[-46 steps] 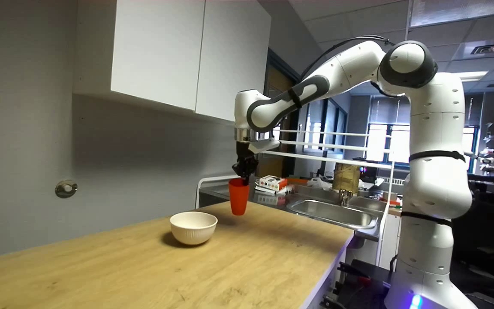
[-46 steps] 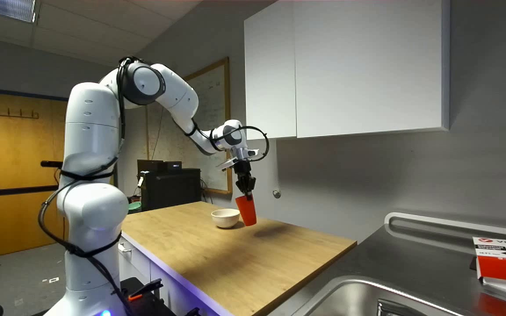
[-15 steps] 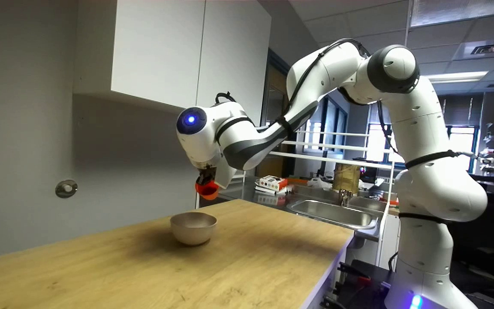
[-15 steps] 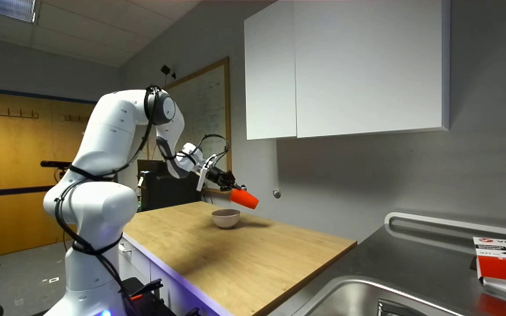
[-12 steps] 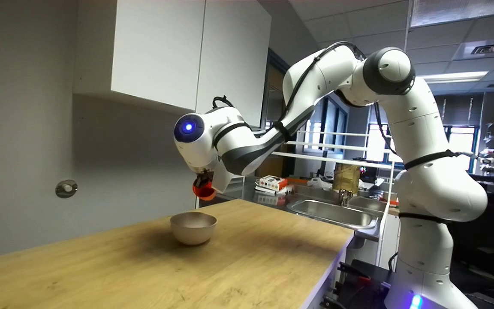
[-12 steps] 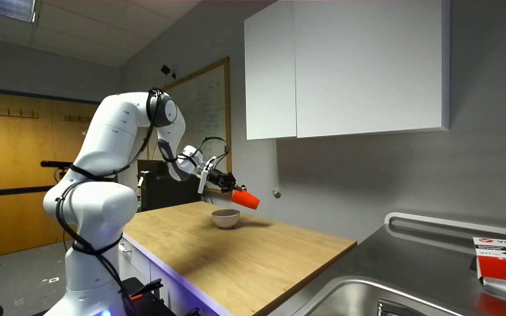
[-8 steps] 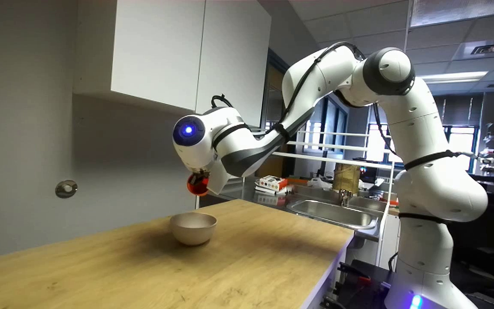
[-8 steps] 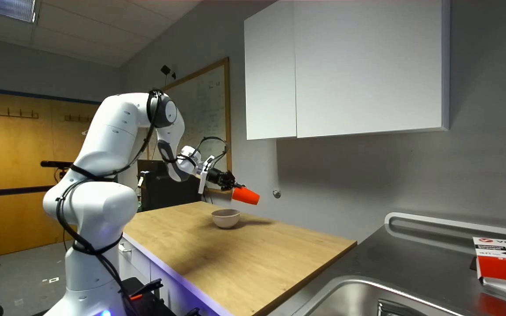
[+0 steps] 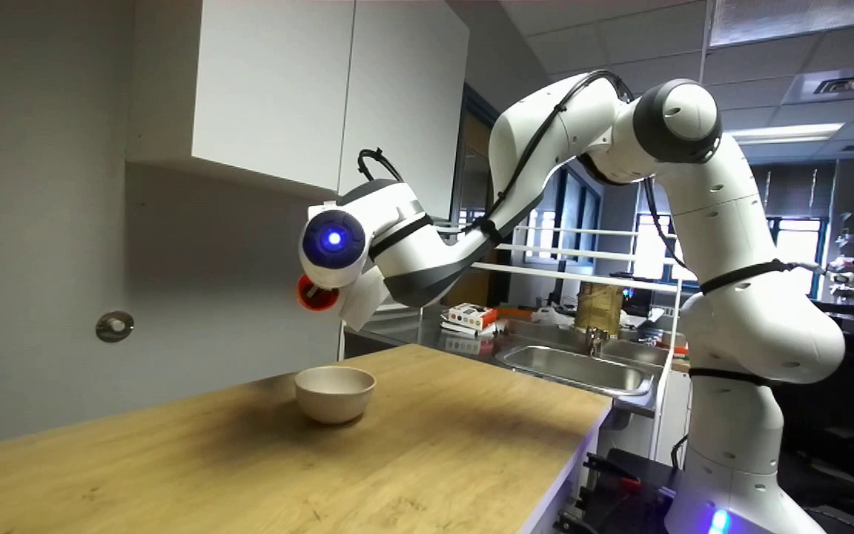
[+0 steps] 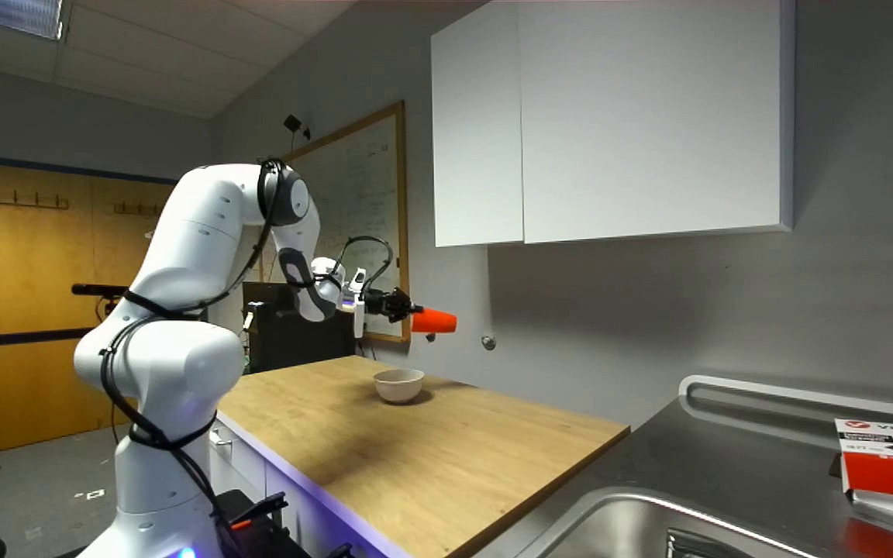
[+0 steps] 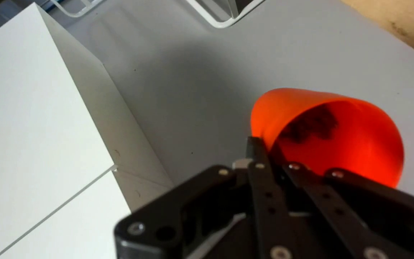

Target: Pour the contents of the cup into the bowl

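Note:
The red-orange cup [image 10: 434, 321] is held in the air, higher than the bowl, and lies about level in an exterior view. Its open mouth shows in an exterior view [image 9: 307, 292] below the round wrist joint. In the wrist view the cup [image 11: 365, 147] faces me with its mouth. A dark clump [image 11: 313, 124] lies inside. My gripper [image 11: 268, 151] is shut on the cup's rim, one finger outside and one inside. It also shows in an exterior view [image 10: 414, 308]. The cream-white bowl [image 9: 334, 397] stands upright on the table, also in an exterior view [image 10: 398, 386]. It is out of the wrist view.
A white wall cabinet [image 9: 271, 96] hangs above, close to the wrist. The grey wall [image 9: 227, 297] is behind. The wooden table [image 9: 434, 445] ends at a counter with a sink [image 9: 583, 367] and a box [image 9: 471, 315].
Three seconds ago the cup hung nearly upright beside the bowl. It has since risen and tipped to about level as the wrist turned. Over the last half second it rose further. The bowl stayed put.

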Motion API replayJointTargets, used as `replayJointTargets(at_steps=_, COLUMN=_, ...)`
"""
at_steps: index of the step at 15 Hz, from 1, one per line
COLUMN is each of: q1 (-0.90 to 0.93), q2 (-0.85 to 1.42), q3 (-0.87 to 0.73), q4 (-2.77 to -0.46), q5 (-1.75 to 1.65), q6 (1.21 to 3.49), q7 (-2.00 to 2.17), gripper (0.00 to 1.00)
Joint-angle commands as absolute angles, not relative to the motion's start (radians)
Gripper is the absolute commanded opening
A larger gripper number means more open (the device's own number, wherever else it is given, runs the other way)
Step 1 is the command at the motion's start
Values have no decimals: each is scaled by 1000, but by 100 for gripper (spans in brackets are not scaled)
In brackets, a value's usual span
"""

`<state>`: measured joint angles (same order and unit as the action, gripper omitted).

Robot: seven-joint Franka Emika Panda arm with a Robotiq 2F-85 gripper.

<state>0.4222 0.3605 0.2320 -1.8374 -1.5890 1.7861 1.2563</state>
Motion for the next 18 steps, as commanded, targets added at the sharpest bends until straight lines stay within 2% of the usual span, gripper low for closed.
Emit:
replayJointTargets(at_steps=1, q1=396, q2=332, q3=247, q4=-1881, q5=-1666, q6=1795, q7=1313, gripper=1)
replayJointTargets(at_steps=8, q1=316, q2=259, q3=238, q4=-2022, q5=-1677, q6=1896, q7=1379, gripper=1)
replayJointTargets(at_steps=18, q1=237, q2=221, q3=229, q4=-2278, q5=-2103, q6=1940, q7=1548, gripper=1)
